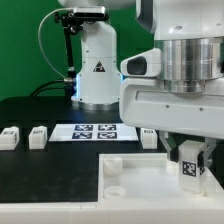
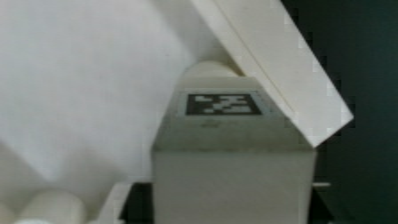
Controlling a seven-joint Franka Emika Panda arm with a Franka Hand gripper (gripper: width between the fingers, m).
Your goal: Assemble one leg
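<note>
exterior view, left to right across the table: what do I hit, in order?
first leg → second leg → marker board → third leg, partly behind the arm → fourth leg, held in the end effector. Tray-like part left out: it spans under the last two.

The arm's wrist block (image 1: 175, 80) ran off the exterior view's top and right edges. It hid part of one loose leg (image 1: 148, 137), and the right edge cut the tray (image 1: 125, 185). The fingers (image 1: 171, 150) showed on either side of another leg, gripping it. In the wrist view that leg (image 2: 224, 150) was blurred, its lower end cut off.
</note>
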